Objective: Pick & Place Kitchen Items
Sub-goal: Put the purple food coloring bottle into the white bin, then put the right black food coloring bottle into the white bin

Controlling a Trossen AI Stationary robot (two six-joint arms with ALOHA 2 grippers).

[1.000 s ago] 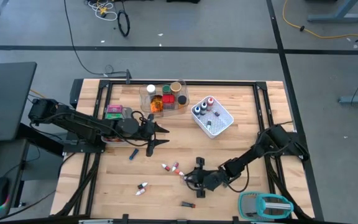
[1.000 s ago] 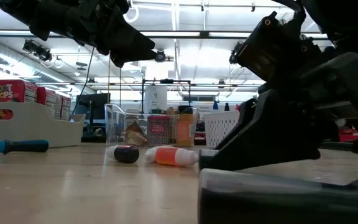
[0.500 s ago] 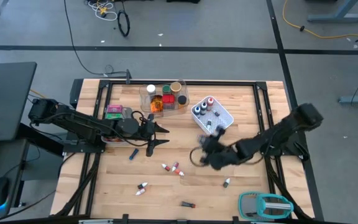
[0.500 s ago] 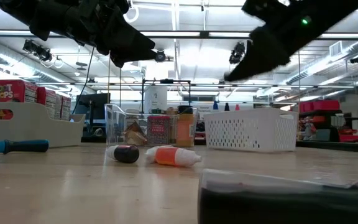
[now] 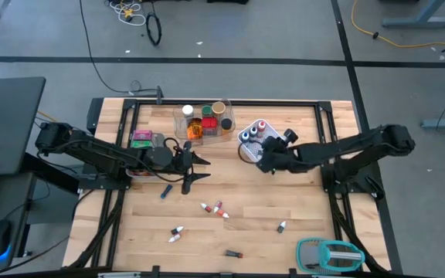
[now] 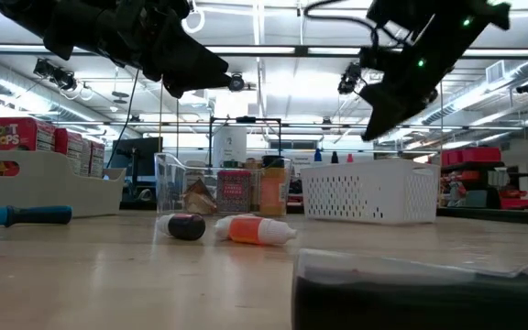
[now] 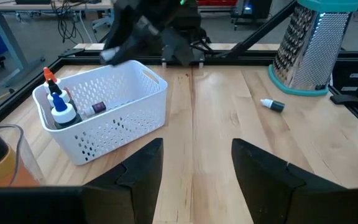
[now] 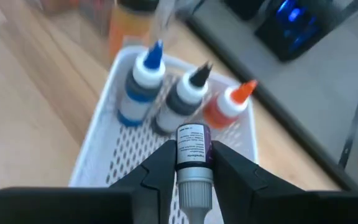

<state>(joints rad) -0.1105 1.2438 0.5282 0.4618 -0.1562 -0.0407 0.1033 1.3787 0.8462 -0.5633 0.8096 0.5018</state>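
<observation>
My right gripper [image 5: 259, 157] hangs above the white mesh basket [image 5: 273, 154] and is shut on a tiny vial [image 8: 193, 149] with a purple-and-white label and a grey cap. Three small bottles with blue, black and orange tips [image 8: 185, 102] stand in the basket. My left gripper [image 5: 199, 166] is open and hovers over the table's left middle, touching nothing; its fingers [image 7: 143, 168] frame bare wood. More vials lie on the table [image 5: 215, 208], [image 5: 176, 233], [image 5: 282, 226], [image 5: 234, 252]. A blue item [image 5: 164, 191] lies near the left gripper. My right gripper pinches the vial's body [image 8: 193, 163] between its two fingers [image 8: 161, 168], the grey cap end [image 8: 194, 190] back between them. The vial lies along the fingers, its labelled end past the tips. The gripper slants down from the table's right, with the vial lifted clear above the basket.
A clear tray [image 5: 205, 123] with jars stands at the far edge beside the basket. A grey bin [image 5: 141, 141] with boxes sits on the left. A teal-and-grey grater [image 5: 331, 255] lies at the near right corner. Bare wood shows in the table's middle.
My right gripper has risen from the tabletop near the near edge and swung toward the far edge, ending above the white basket. A vial on the near right wood, hidden under the arm before, now shows.
</observation>
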